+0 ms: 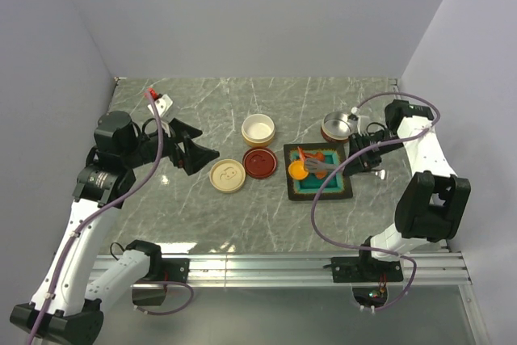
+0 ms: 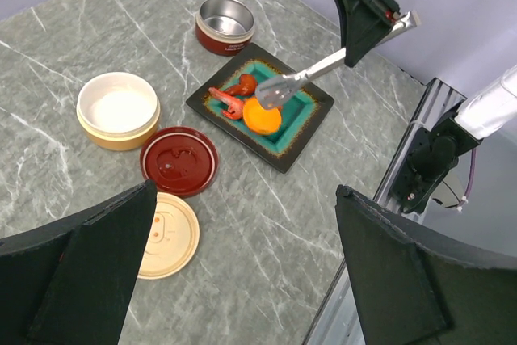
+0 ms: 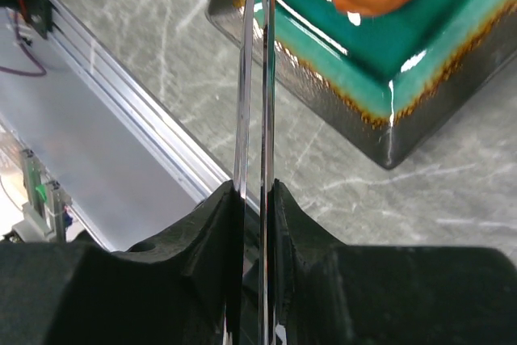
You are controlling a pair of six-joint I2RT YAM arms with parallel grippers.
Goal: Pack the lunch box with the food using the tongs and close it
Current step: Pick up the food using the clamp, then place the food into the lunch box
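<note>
Tongs are pinched between the right gripper's jaws. Their slim arms are squeezed almost together so that the tips can nip the round orange disc, which is lifted just above the teal tray and the red shrimp pieces. It is truly caught. The left gripper is held spread wide, well apart over the table, leaving the cream box unobstructed.

The slim silver tongs are slanting down over the teal tray, arms squeezed nearly together, tips meeting the round orange disc. Red-orange shrimp pieces are lying below it in the tray. The cream lunch box is sitting open, a red lid and a cream lid lying alongside.
</note>
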